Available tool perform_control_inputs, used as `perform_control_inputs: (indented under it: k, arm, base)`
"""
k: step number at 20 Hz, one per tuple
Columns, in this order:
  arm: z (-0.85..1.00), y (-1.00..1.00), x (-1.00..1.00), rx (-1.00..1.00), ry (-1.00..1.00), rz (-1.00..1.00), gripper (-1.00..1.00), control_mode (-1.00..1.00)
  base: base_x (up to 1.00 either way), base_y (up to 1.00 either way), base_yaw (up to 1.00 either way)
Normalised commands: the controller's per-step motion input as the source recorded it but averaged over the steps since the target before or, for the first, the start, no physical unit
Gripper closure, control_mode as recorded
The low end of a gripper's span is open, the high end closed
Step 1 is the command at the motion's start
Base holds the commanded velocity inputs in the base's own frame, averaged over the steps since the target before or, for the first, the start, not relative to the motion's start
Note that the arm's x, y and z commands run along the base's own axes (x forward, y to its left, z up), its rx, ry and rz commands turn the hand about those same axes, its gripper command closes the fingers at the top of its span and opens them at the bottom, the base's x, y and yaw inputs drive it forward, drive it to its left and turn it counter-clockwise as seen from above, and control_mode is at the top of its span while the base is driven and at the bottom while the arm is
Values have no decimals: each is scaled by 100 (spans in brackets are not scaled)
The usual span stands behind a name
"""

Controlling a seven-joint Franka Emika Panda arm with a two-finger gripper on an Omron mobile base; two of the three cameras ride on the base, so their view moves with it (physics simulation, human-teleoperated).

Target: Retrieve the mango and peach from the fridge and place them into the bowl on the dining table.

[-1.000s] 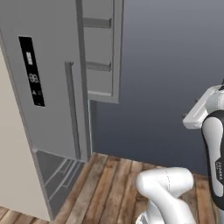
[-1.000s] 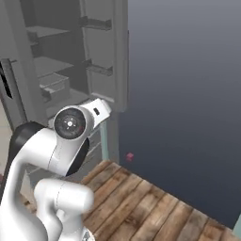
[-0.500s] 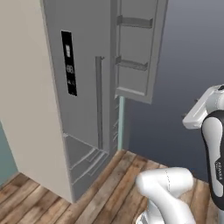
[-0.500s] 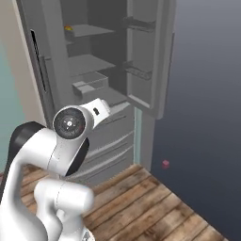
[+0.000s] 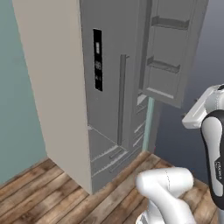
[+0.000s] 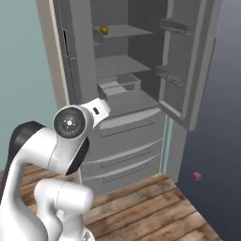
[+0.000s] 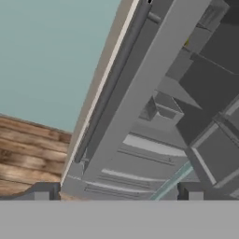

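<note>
While the claw (image 7: 116, 191) hangs released, its two dark fingertips (image 7: 43, 191) spread wide at the bottom of the hand view and nothing between them, it faces the fridge (image 7: 154, 107) at a tilt. Nothing touches the tips. Ahead of them run the partly open left door's long bar handle (image 7: 109, 88), the stacked drawers (image 7: 140, 149) lower down, and a strip of wooden floor (image 7: 28, 149) under a pale teal wall (image 7: 51, 51).

From the right base view, the white arm (image 6: 56, 155) stands folded in the lower left, in front of the fridge (image 6: 127, 84). Right door (image 6: 186, 61) swung open, its door shelves bare grey. Interior shelves exposed. On the top shelf (image 6: 124, 32), toward the left, sits a small yellow-green fruit with an orange blush, the mango (image 6: 103, 30). A second fruit beside it cannot be made out. A clear bin (image 6: 120, 87) sits on a lower shelf. A small red cube (image 6: 196, 176) shows low against the dark wall to the right.

From the left base view, the left door (image 5: 109, 87) is partly open, black display panel (image 5: 98, 59) on its face, beige side panel (image 5: 57, 87) beside it.
</note>
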Motion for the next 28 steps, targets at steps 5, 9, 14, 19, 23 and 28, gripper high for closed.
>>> perform_control_inputs:
  k: [5,9,14,19,23,28]
  arm:
    - [0,0,0,0,0,0,-100,100]
    - [0,0,0,0,0,0,-100,100]
    - [0,0,0,0,0,0,-100,100]
    - [0,0,0,0,0,0,-100,100]
    - [0,0,0,0,0,0,-100,100]
    - [0,0,0,0,0,0,-100,100]
  base:
    - [20,-27,36]
    - [11,-36,35]
    - [1,-44,34]
    - [0,-54,33]
    - [-16,-65,28]
    - [-17,-63,26]
